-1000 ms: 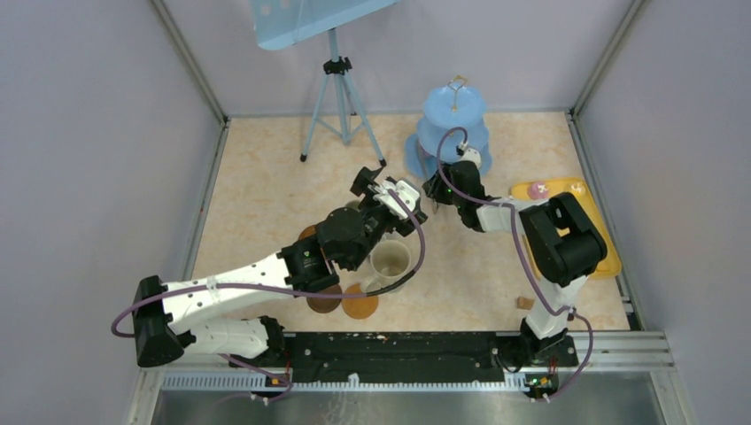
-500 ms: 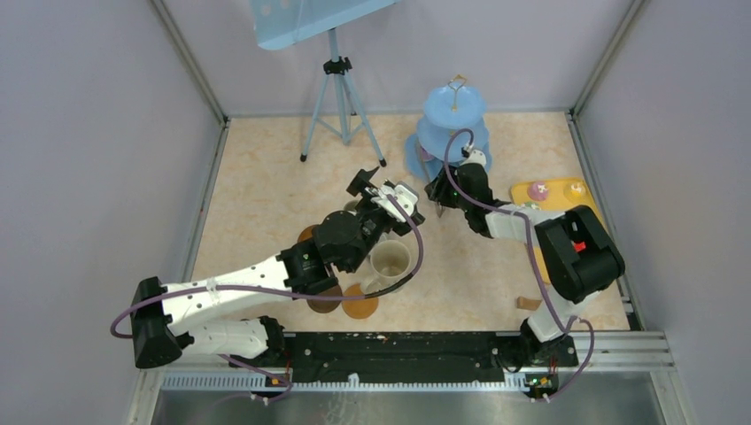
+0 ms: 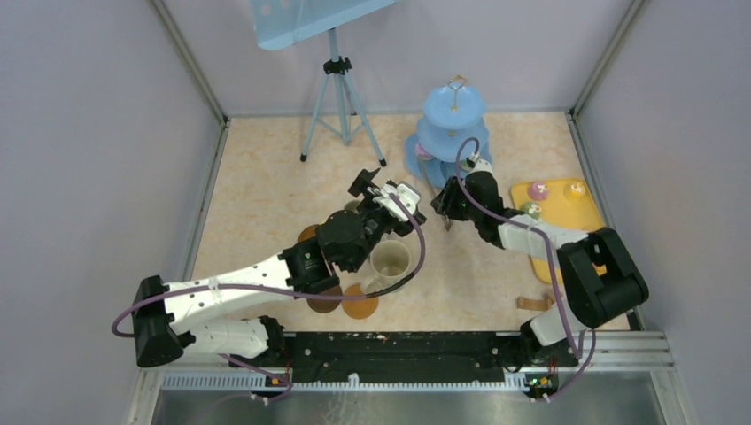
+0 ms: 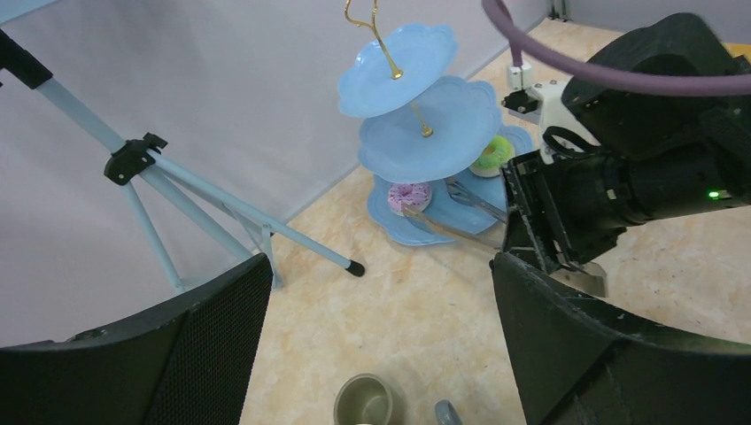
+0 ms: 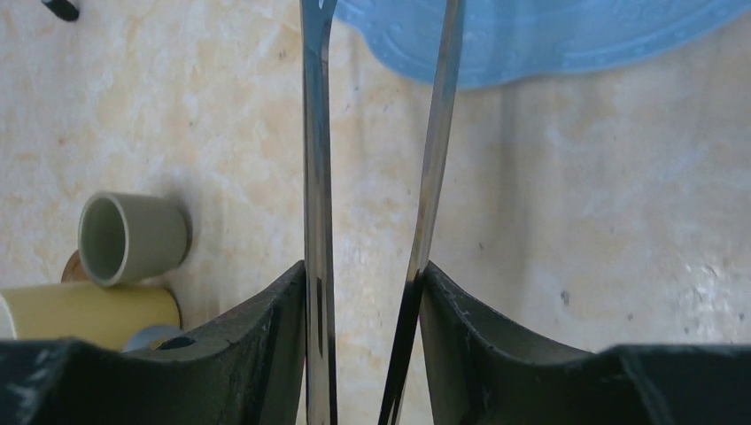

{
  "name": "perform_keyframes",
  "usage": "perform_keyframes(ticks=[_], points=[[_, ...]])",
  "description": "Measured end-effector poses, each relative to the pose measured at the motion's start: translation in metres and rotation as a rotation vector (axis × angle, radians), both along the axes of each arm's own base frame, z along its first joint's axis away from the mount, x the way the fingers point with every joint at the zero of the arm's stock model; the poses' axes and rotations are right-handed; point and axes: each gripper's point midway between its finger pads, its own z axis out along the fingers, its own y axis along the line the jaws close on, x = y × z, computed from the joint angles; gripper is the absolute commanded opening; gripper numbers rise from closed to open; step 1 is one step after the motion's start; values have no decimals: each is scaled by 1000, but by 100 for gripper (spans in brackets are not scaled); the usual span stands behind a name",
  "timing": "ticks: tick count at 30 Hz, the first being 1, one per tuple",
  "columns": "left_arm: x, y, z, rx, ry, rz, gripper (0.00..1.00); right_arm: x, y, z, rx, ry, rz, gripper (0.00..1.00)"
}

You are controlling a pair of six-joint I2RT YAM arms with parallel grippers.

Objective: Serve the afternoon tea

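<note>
Right hand (image 5: 363, 276) clamps the metal tongs (image 5: 317, 177) pointed at the cake stand (image 4: 425, 133); left hand (image 4: 379, 266) hovers spread wide.

No writing, label, brand mark, number or sign is legible on anything in the top or wrist views

Left arm (image 3: 212, 301): white shells on the long links, black joint housings, black block at the shoulder.
Right arm (image 3: 522, 237): same white and black, with a large black elbow housing.
Cables (image 3: 421, 243): purple, looping loose along each arm.
Left fingers (image 4: 208, 350): black, fine mesh texture.
Right fingers (image 5: 266, 350): black, matt, scuffed edges.
Indicator light (image 4: 714, 195): green, on the right wrist housing.
</note>
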Motion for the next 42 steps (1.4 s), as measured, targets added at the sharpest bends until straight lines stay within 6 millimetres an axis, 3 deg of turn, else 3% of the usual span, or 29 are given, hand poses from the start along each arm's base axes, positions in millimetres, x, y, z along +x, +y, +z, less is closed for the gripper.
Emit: perform_keyframes(ticks=[6, 10, 13, 17, 21, 27, 33, 38, 42], points=[[1, -8, -7, 9, 25, -12, 99, -48, -16, 17, -10, 37, 39, 45], [0, -11, -12, 11, 38, -24, 99, -86, -34, 43, -17, 35, 49, 44], [-1, -15, -16, 14, 53, -35, 99, -115, -55, 67, -20, 15, 9, 42], [-2, -18, -21, 20, 68, -54, 99, -152, -98, 98, -24, 22, -165, 41], [-3, -18, -22, 23, 70, -54, 99, -171, -136, 113, -59, 66, -360, 40], [-7, -22, -19, 20, 59, -68, 99, -191, -208, 100, -232, 231, -711, 41], [-12, -21, -11, 3, 42, -75, 99, -199, -273, 78, -154, 347, -1026, 41], [-21, -22, 0, -17, 17, -97, 99, -207, -282, 57, -59, 410, -1089, 45], [-27, -20, 8, -34, 1, -106, 99, -206, -276, 63, -16, 368, -1068, 47]])
